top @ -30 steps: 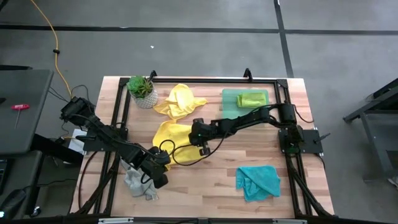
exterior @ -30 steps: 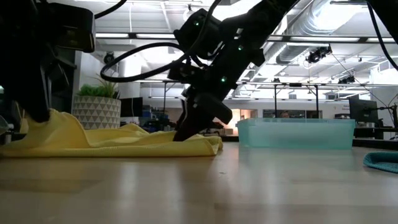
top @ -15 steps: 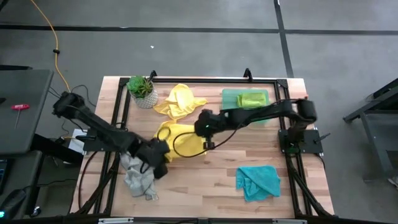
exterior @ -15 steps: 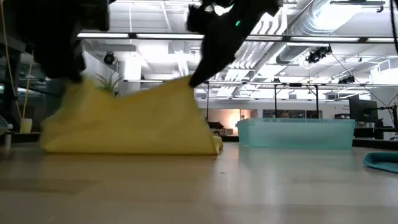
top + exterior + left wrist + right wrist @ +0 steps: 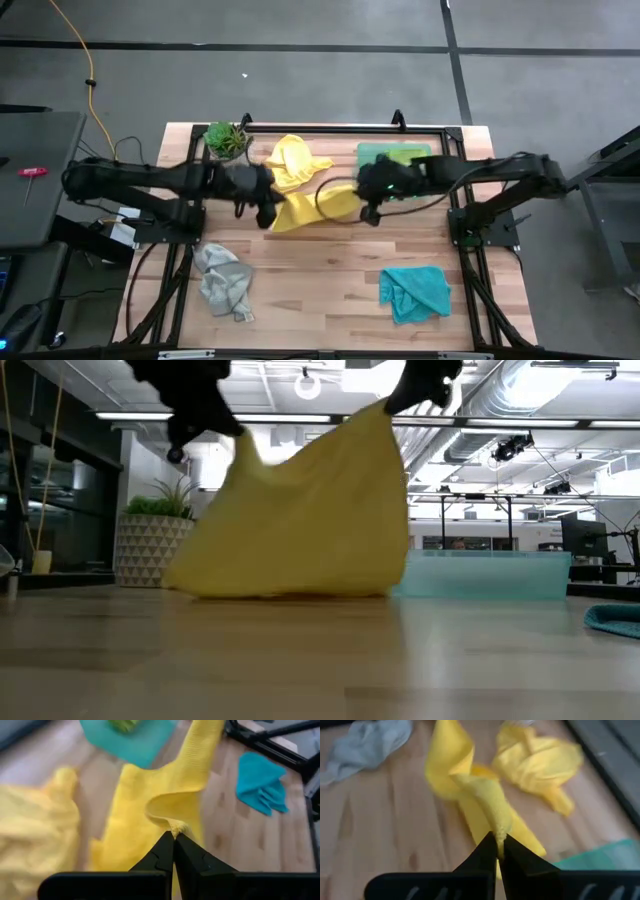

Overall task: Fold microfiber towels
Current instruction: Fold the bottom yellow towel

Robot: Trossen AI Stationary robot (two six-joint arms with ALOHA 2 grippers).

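Hanging between both arms above the middle of the counter [image 5: 330,290]: one yellow towel [image 5: 315,208], lifted by two corners, lower edge touching or just above the wood in the low view. Left gripper [image 5: 265,205] at the towel's left corner, jaws closed tight on a pinch of yellow cloth, as seen in the left wrist view. Right gripper [image 5: 368,208] at the opposite corner, jaws likewise closed on a fold of the same towel, shown in the right wrist view. Sagging in a wide drape between the two grips, cloth stretched from upper left to upper right in the low view.

Lying crumpled farther back, near the potted plant [image 5: 228,143]: a second yellow towel [image 5: 288,160]. Resting folded inside the translucent green tray [image 5: 370,155] at the back right: a lime green towel [image 5: 405,158]. Bunched at the front left: a grey towel [image 5: 224,287]. Lying loosely at the front right: a teal towel [image 5: 413,290].
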